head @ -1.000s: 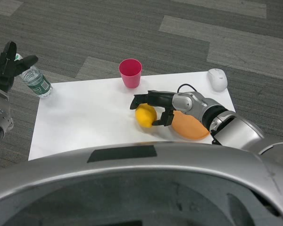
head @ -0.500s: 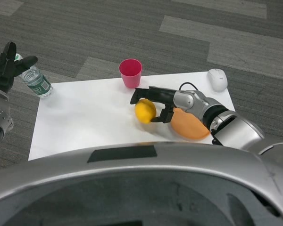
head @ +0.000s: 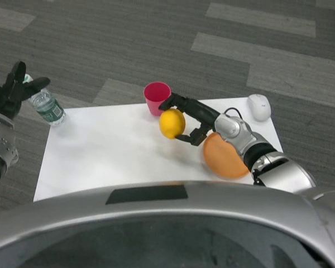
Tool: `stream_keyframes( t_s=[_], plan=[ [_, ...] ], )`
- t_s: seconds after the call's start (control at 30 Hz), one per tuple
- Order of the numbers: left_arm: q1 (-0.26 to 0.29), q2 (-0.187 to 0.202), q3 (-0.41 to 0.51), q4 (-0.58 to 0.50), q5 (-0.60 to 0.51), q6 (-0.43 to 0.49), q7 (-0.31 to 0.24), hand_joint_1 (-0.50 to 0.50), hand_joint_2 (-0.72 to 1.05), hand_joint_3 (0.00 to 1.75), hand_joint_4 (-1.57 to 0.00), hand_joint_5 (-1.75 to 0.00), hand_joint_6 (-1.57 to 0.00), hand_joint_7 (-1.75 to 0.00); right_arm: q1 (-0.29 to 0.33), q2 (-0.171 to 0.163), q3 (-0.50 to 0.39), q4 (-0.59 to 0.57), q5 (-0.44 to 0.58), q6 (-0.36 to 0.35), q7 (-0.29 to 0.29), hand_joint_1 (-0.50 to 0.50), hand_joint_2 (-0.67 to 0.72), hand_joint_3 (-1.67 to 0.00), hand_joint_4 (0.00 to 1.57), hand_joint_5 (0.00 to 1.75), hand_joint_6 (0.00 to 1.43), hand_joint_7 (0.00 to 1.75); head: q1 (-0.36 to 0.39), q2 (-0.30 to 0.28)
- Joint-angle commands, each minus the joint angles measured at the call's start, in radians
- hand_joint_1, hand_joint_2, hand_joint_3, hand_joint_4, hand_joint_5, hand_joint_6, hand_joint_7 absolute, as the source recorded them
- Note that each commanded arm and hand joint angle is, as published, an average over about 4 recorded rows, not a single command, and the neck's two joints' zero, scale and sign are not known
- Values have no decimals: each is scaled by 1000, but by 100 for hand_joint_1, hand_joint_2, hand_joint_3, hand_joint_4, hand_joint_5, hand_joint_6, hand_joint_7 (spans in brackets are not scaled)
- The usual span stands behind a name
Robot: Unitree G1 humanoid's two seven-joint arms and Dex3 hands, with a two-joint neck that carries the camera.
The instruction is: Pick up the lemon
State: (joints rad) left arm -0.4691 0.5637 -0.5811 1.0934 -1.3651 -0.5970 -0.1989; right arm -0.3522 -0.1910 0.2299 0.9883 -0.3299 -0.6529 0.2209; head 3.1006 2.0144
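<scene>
While the right robot hand (head: 185, 119) grips the lemon (head: 172, 123) between black fingers above and below it, the yellow fruit sits in front of the pink cup (head: 157, 97), partly overlapping the cup's lower right side in the head view. Whether the lemon touches the white worktop (head: 106, 148) cannot be told for sure, though a faint shadow lies on the surface just below and to its right. Behind the hand, the silver right forearm (head: 251, 146) crosses over an orange rounded object (head: 224, 156) lying near the worktop's right part. A white mouse (head: 259, 106) rests at the far right corner, with a dark cable (head: 233, 111) curling from it toward the forearm. At the left edge of the view, the left robot hand (head: 10, 92) is raised off the worktop, fingers spread apart and holding nothing. Just beside it stands a clear water bottle (head: 47, 106) with a green label, at the far left corner of the worktop and partly over the grey carpet (head: 128, 39).
</scene>
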Motion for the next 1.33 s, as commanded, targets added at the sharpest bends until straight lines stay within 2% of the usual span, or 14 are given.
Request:
stream_keyframes(
  t_s=[0.03, 0.17, 0.47, 0.63, 0.97, 1.33],
  plan=[
    [0, 21, 9, -4, -2, -3, 3, 50, 96, 9, -4, 0, 0, 0, 16, 9, -58, -8, 70, -44, -19, -4, -60, -127, 0, 155, 3, 93, 0, 0],
    [0, 19, 9, -4, -2, -3, 3, 50, 96, 7, -4, 0, 0, 0, 30, 16, -99, -13, 166, -75, -26, -4, -60, -127, 0, 155, 2, 93, -20, 55],
    [-2, 16, 9, -9, 0, -3, 1, 50, 96, 9, -4, 0, 0, 0, 68, 27, -217, -51, 248, -119, -40, -4, -60, -127, 0, 155, 3, 91, -34, 75],
    [-2, 16, 9, -12, 1, -3, 1, 50, 96, 9, -4, 0, 0, 0, 91, 28, -245, -76, 305, -143, -54, -5, -60, -127, 0, 155, 3, 91, -41, 77],
    [-2, 10, 9, -24, 8, -3, -1, 50, 96, 9, -4, 0, 0, 0, 128, 39, -309, -145, 342, -167, -70, -4, -60, -127, 0, 155, 3, 91, -36, 89],
    [-6, 0, 24, -33, 26, -3, -1, 50, 96, 9, -4, 0, 0, 0, 130, 39, -321, -146, 363, -185, -72, -4, -60, -127, 1, 155, 3, 91, -38, 117]
  ],
)
